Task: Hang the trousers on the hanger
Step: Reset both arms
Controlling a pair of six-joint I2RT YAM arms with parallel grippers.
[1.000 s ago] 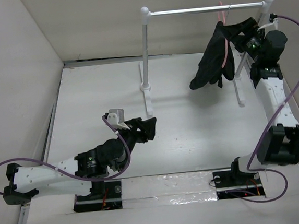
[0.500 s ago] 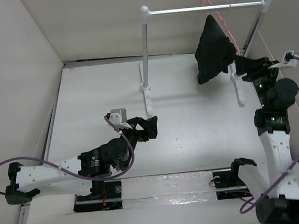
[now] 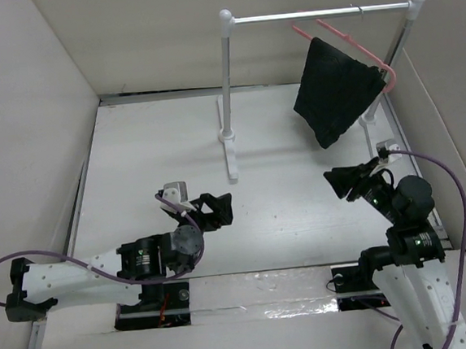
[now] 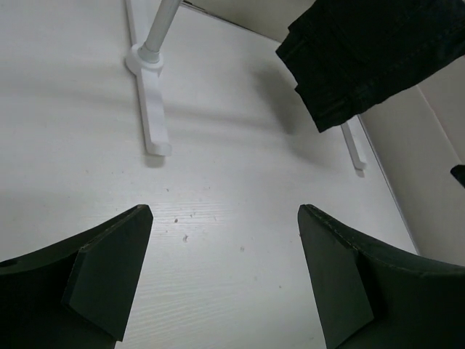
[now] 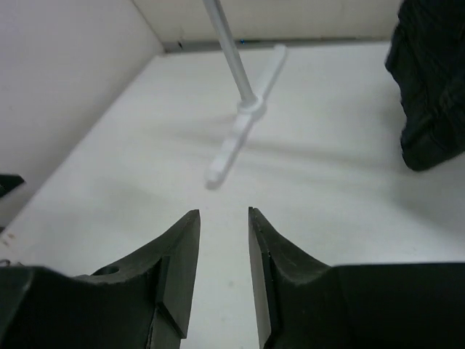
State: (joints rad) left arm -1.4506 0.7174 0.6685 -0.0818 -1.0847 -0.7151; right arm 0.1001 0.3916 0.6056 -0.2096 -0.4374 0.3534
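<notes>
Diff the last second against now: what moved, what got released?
The right hand let go at the rail and pulled back toward its base; it is now open over the table. The trousers, bunched up before, now hang flat on the hanger, tilted as if swinging. The left hand drifted slightly nearer its base. Unchanged: the left hand is open and empty, and the rail has not moved.

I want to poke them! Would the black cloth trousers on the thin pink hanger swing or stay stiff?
Probably swing: the thin pink hanger dangles tilted from the white rail. The black cloth trousers hang draped, so they'd likely flop.
</notes>
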